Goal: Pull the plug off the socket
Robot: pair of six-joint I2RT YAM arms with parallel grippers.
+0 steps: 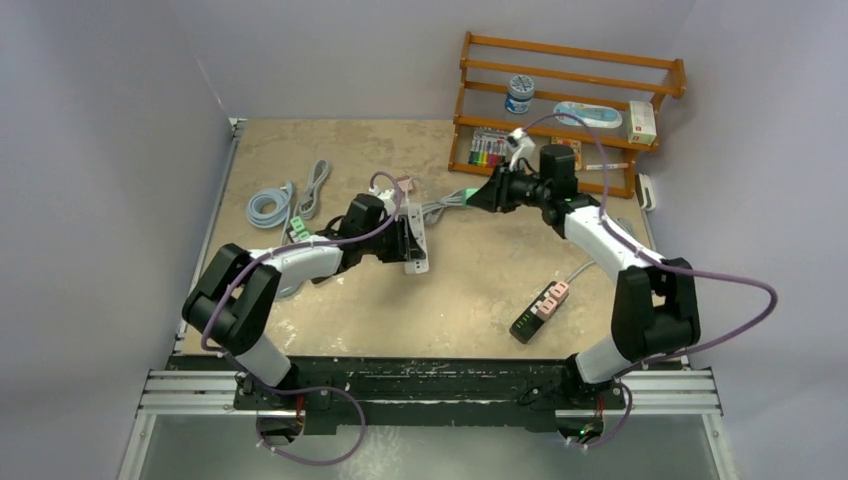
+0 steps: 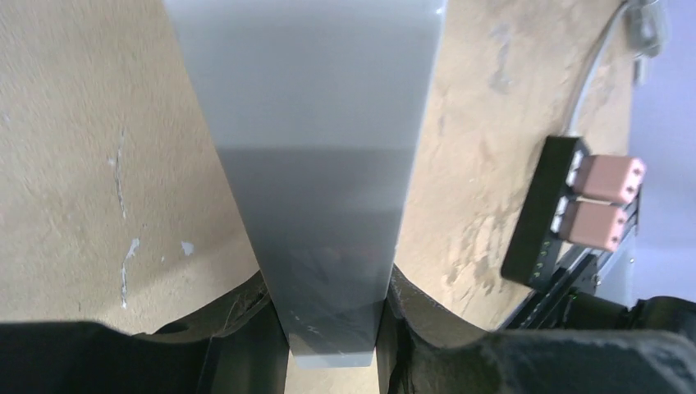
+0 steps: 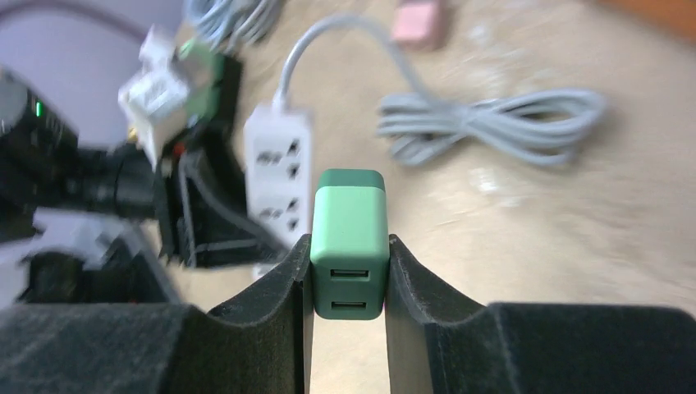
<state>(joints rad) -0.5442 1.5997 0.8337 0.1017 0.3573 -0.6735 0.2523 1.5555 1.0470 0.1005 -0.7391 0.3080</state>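
Your right gripper (image 3: 348, 243) jaws pinch green plug (image 3: 349, 212), long axis toward left edge of tabletop (image 1: 500, 275) (USB ports (image 3: 348, 276) wristward); left gripper (image 2: 328, 279) jaws clamp socket strip (image 2: 316, 123).

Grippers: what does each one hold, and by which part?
The right gripper pinches the green plug by its side faces, near the USB end. The left gripper clamps the white power strip across its thickness.

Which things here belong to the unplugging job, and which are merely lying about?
Job in hand:
- green plug, held in the right claw
- white socket strip, held in the left claw

Lying about:
- black strip with pink plugs
- coiled grey cable
- wooden rack
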